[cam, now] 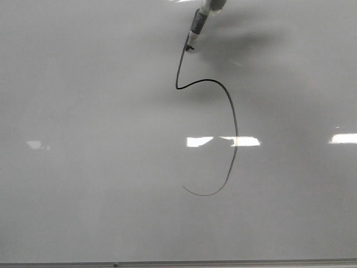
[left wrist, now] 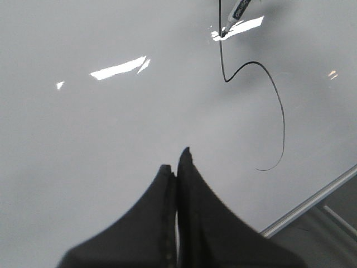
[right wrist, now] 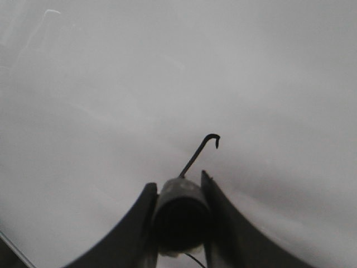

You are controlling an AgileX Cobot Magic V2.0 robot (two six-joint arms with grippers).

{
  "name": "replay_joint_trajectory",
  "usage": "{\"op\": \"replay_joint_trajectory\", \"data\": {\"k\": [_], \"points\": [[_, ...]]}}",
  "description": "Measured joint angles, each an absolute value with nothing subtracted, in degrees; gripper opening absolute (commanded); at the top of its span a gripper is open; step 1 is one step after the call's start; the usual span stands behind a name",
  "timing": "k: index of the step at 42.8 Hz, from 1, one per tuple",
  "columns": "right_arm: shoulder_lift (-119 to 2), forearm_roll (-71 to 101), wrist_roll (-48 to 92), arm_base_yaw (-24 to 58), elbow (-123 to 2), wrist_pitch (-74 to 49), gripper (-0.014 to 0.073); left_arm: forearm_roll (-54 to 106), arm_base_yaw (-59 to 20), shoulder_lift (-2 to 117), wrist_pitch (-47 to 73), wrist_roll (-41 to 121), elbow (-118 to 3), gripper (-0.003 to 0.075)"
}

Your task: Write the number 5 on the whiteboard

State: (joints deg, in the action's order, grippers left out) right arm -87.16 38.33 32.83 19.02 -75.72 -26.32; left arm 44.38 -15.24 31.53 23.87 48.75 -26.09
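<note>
The whiteboard (cam: 83, 184) fills the front view. On it is the number 5 (cam: 236, 128) as a thin black line: a slanted stem, then a large open curved belly ending low on the left. A grey marker (cam: 197, 23) comes in from the top, its tip partway down the stem. My right gripper (right wrist: 177, 180) is shut on the marker (right wrist: 179, 215); a short black stroke with a hooked end (right wrist: 199, 152) shows just beyond it. My left gripper (left wrist: 174, 159) is shut and empty, over bare board well away from the figure (left wrist: 282, 114).
The board's thin edge strip runs along the near side (cam: 167, 263) and shows in the left wrist view (left wrist: 312, 201). Bright white rectangles of reflected light (cam: 199, 141) lie across the board, one crossing the belly of the figure.
</note>
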Motion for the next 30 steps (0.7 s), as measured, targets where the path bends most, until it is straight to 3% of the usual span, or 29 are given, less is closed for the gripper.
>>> {"op": "replay_joint_trajectory", "data": {"k": [10,21,30], "points": [[-86.31,35.11,32.83,18.02,-75.72,-26.34,-0.0061,44.38,-15.24,31.53,23.87,48.75,-26.09,-0.0020],[-81.53,32.62,32.21,11.33,-73.58,-27.98,-0.0061,44.38,-15.24,31.53,23.87,48.75,-26.09,-0.0020],[-75.46,31.93,34.01,16.23,-73.18,-32.79,-0.0061,44.81,-15.24,31.53,23.87,48.75,-26.09,-0.0020]]}}
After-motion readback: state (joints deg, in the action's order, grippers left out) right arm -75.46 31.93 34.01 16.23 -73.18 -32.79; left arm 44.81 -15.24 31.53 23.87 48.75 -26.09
